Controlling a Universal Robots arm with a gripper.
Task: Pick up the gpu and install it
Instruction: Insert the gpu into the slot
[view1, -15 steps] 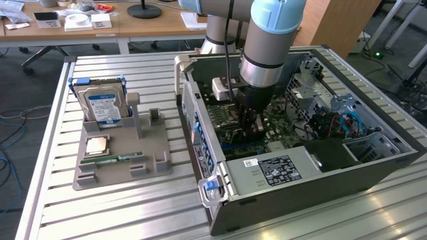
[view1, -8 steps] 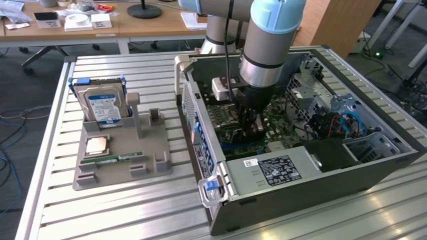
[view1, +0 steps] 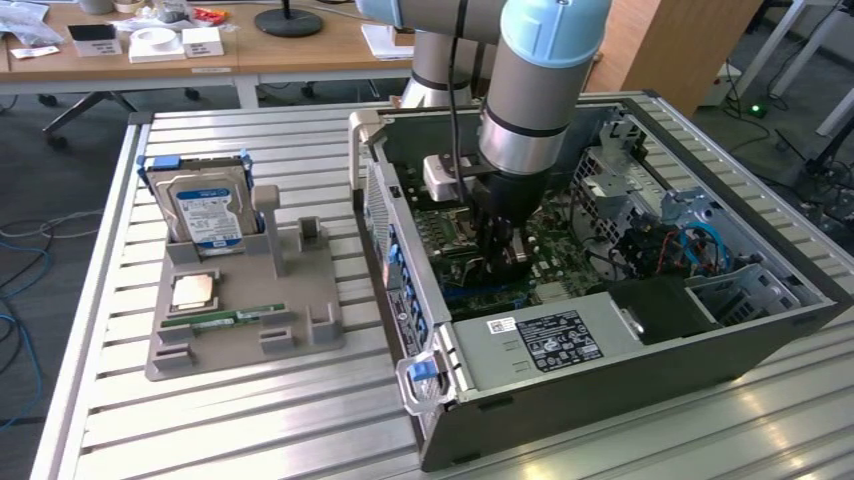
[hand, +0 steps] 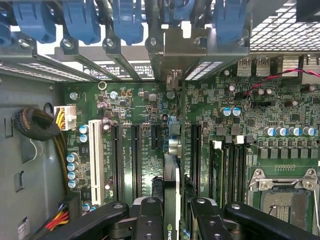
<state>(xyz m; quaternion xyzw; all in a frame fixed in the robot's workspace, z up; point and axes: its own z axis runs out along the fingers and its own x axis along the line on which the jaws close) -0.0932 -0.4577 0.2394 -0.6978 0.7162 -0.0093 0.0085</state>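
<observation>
A: What is carried by the bench (view1: 200, 440), and why is it laid out so?

B: The open computer case (view1: 627, 350) is laid on its side, so that the motherboard (hand: 135, 105) is faced upward and can be reached from above. Just beside it, on the exterior view's left, a grey parts holder (view1: 247, 320) is set, with the blue-labelled hard drive (view1: 207, 212) stood upright in its slot, a processor chip (view1: 195, 290) laid flat and a RAM stick (view1: 240, 318) laid in a shallow groove, each kept apart so that it can be taken singly.

A: And the arm (view1: 534, 90)?

B: It is reached down into the case, with the tool (hand: 172, 215) held low over the board.

A: Where is the gpu to be found?

B: The gpu (hand: 171, 180) is pinched edge-on between the tool's fingers (hand: 147, 217), which are pressed against its two faces. It is held upright and lengthwise along the expansion slots (hand: 135, 155), seemingly so that its edge connector may be lined up with one of them; whether it is already seated cannot be told.

A: And the bracket end?

B: Its silvery bracket (hand: 182, 47) is stood at the rear wall, among the blue retention clips (hand: 80, 20), where the slot openings are cut; that appears to be why the card is turned this way.
</observation>
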